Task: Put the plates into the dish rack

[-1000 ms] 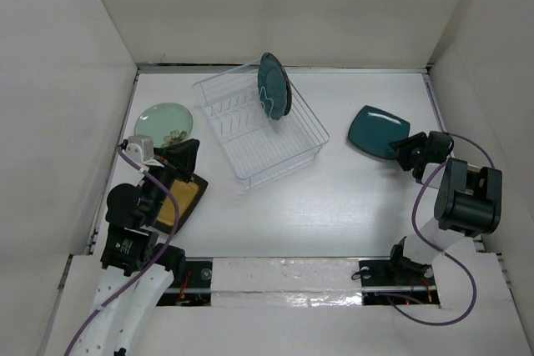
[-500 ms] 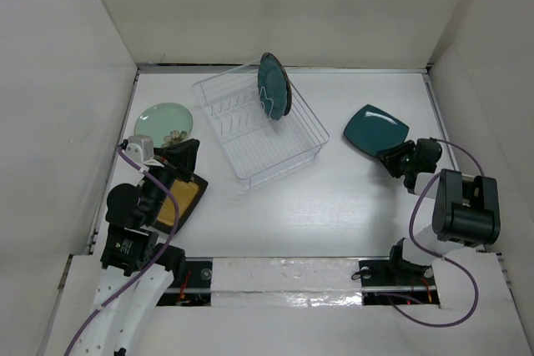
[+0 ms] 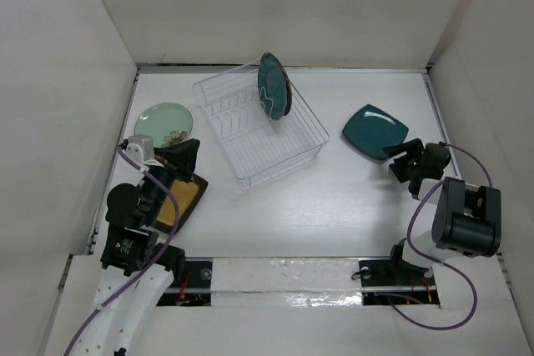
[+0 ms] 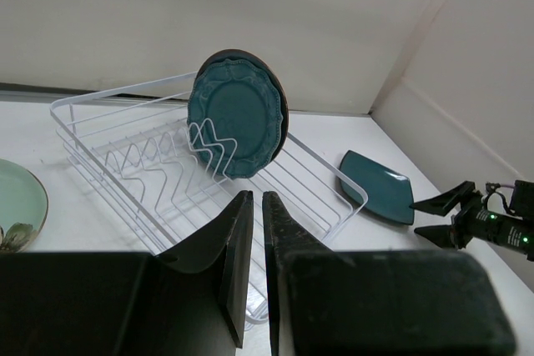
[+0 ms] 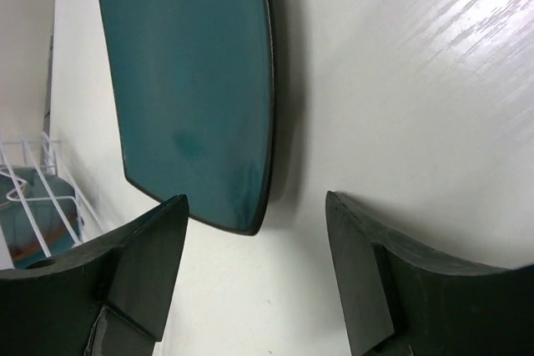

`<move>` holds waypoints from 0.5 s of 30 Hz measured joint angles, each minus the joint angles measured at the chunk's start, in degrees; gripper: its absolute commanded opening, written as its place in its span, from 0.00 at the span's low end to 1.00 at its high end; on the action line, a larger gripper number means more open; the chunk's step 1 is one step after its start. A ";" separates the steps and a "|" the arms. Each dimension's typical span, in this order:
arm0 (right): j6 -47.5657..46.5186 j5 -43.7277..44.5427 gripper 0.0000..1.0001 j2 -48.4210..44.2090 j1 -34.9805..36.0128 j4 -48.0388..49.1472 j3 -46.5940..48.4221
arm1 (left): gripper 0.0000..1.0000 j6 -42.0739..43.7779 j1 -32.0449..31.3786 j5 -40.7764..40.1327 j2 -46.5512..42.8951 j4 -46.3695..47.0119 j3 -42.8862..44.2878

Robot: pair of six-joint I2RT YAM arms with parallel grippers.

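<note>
While the right gripper [image 3: 401, 162] gapes wide beside the square teal plate [image 3: 375, 130], left gripper [image 4: 257, 203] pinched narrow, empty, scalloped plate [image 4: 235, 118] in dish rack [image 3: 264, 137]

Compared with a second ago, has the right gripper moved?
Yes. Judged against the dish rack, the right gripper has shifted slightly toward the table's near edge, open beside the square teal plate.

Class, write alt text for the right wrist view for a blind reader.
A square dark teal plate lies flat on the white table, just ahead of the open right gripper, untouched. Wires of the dish rack show at lower left.
</note>
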 measured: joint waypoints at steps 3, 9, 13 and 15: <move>0.90 -0.28 0.65 3.15 -0.42 2.27 1.29 | 0.08 0.00 -0.02 0.02 0.00 0.02 0.00; 4.37 -2.47 0.49 9.79 -0.63 7.87 3.17 | 0.08 0.00 0.00 0.02 0.00 0.00 0.00; 6.25 -3.93 0.45 11.61 -0.68 9.92 3.74 | 0.08 0.00 0.00 -0.02 0.00 0.00 0.00; 7.21 -4.68 0.40 12.74 -0.96 10.82 4.07 | 0.08 0.00 -0.02 -0.04 0.00 0.00 0.00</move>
